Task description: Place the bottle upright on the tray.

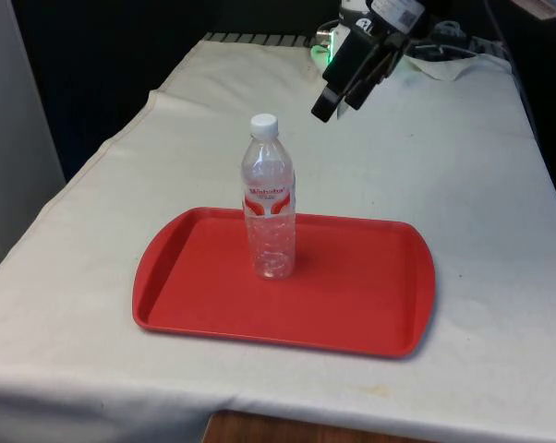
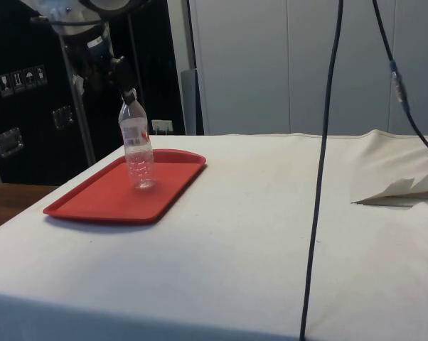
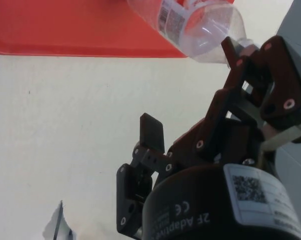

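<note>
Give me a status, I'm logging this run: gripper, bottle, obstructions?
Gripper open, clear of the bottle. Bottle upright on the red tray, cap on. Nothing in the way.

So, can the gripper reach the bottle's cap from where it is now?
Probably yes. The gripper is open and holds nothing, raised behind the bottle, which stands upright on the red tray. Nothing lies between it and the white cap.
</note>
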Robot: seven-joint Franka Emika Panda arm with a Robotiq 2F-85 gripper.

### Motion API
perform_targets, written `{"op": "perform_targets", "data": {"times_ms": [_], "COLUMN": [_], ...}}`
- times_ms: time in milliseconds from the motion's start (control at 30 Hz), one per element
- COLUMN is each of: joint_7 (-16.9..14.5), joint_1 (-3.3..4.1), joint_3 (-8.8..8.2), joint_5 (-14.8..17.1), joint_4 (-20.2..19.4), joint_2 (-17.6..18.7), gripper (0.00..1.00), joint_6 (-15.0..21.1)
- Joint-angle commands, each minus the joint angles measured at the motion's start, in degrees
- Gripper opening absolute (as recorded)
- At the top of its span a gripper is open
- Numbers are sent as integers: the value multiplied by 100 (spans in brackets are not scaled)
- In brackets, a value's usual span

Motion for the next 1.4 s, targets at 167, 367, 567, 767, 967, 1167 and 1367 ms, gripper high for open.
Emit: {"op": "perform_targets", "data": {"times_ms": [167, 367, 567, 767, 967, 1167, 1367], "joint_7": [-40, -195, -338, -516, -728, -877, -1031], "joint_1": [-23, -52, -80, -115, -143, -178, -223], "joint_3": [11, 6, 17, 17, 23, 23, 23], "joint_5": [-23, -6, 17, 40, 52, 80, 160], "joint_4": [-172, -275, -315, -332, -327, -321, -309], "joint_2": [-178, -309, -361, -390, -384, -395, -418], "gripper": [100, 100, 100, 100, 100, 100, 100], "joint_6": [183, 252, 304, 361, 413, 470, 533]}}
